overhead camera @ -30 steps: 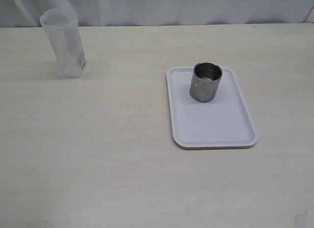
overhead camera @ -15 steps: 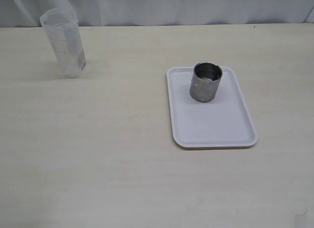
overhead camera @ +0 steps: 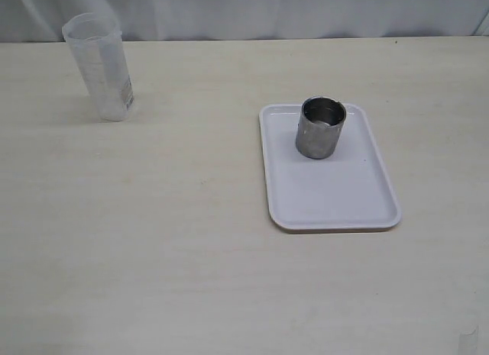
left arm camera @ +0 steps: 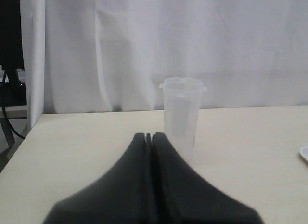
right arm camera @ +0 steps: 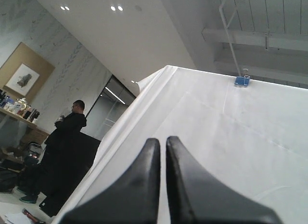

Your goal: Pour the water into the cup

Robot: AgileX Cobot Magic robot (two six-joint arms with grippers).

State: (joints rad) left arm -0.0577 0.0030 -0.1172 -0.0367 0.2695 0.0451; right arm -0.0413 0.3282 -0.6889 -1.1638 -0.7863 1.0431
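While cup shows only exteriorly, left end effector and right end effector are closed, empty.

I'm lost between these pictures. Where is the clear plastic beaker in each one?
Exterior view: beaker at the far left, upright on the table.
Left wrist view: straight ahead, just past the left gripper.
Right wrist view: not in it.
Shared landmark: the white curtain behind the table.

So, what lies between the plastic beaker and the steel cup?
Only bare tabletop and the white tray's rim separate beaker from cup, per exterior view.
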